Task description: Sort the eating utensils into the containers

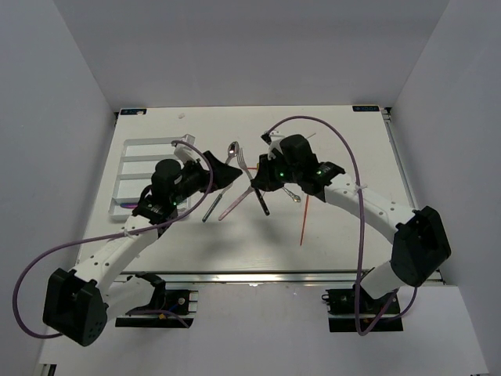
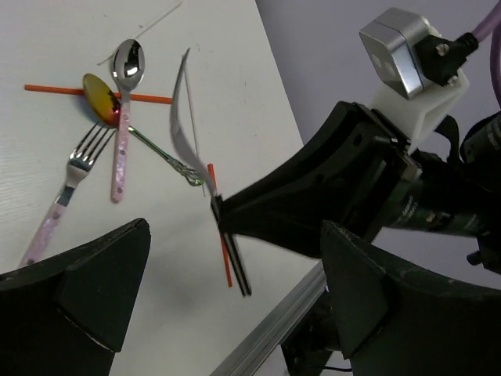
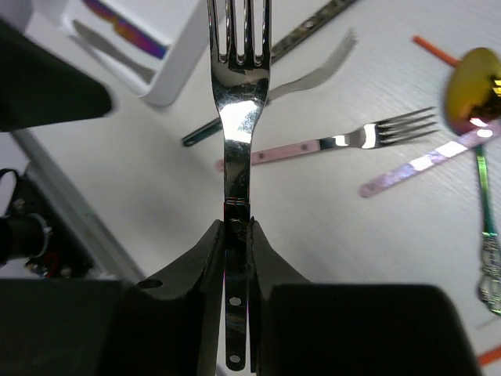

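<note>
One fork (image 3: pixel 239 117) is clamped by its handle between the right gripper (image 3: pixel 237 227) fingers, tines beyond the tips; the left gripper (image 2: pixel 235 274) gapes empty. Early going, I judge — a couple of pieces (image 3: pixel 125 31) in the tray (image 3: pixel 176 59) left of the tines, several utensils (image 3: pixel 344 142) loose to their right.

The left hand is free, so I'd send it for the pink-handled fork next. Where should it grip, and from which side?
Grip the fork at mid-handle, coming straight down and closing across its width. It lies flat on the table, so only its narrow sides offer a hold. The handle's free end looks clear of other pieces, while the tines sit close to a pink spoon.
</note>
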